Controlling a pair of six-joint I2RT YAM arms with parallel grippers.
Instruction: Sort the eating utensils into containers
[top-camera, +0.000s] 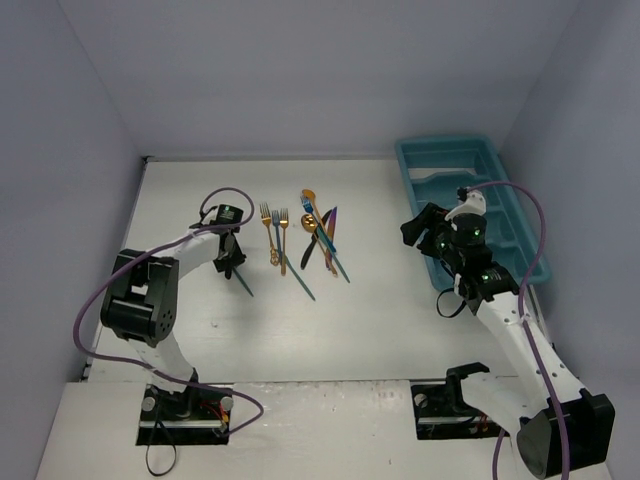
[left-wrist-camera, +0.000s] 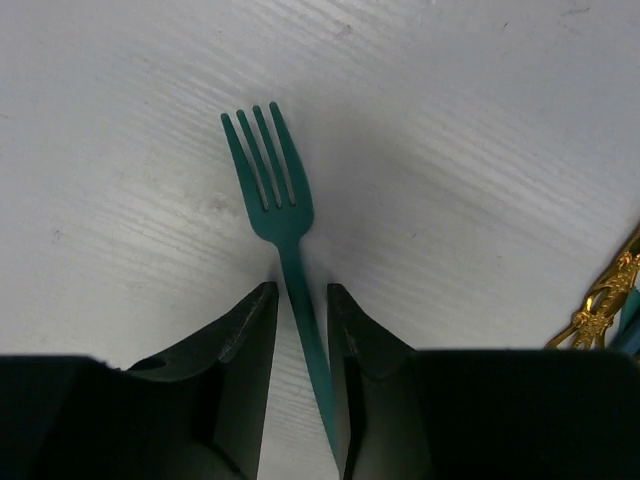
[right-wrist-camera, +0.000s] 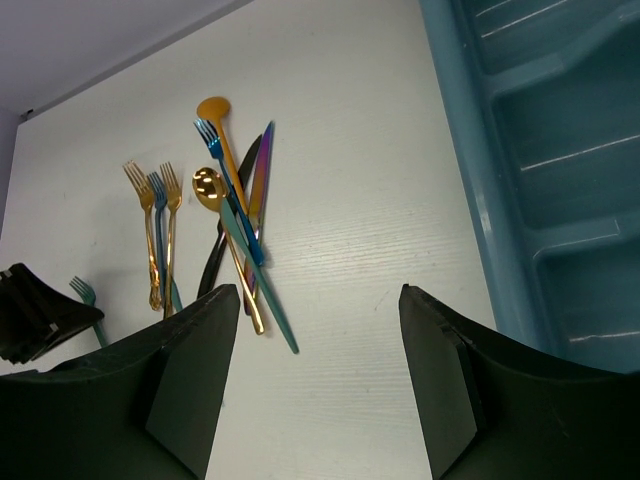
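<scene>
A teal fork (left-wrist-camera: 275, 190) lies on the white table with its tines pointing away. My left gripper (left-wrist-camera: 301, 290) straddles its handle with the jaws narrow. The right finger touches the handle and a slit shows on the left side. From above, the left gripper (top-camera: 233, 262) stands left of the other utensils (top-camera: 305, 240): gold forks (right-wrist-camera: 150, 220), a gold spoon (right-wrist-camera: 212, 110), a purple knife (right-wrist-camera: 260, 170), a blue fork (right-wrist-camera: 225, 165) and a black piece (right-wrist-camera: 213, 262). My right gripper (right-wrist-camera: 318, 290) hangs open and empty beside the teal tray (top-camera: 410, 160).
The tray (right-wrist-camera: 455, 150) runs along the right wall, divided crosswise. Thin pale streaks show inside its compartments. Purple cables loop above both arms. The walls stand close at left, back and right.
</scene>
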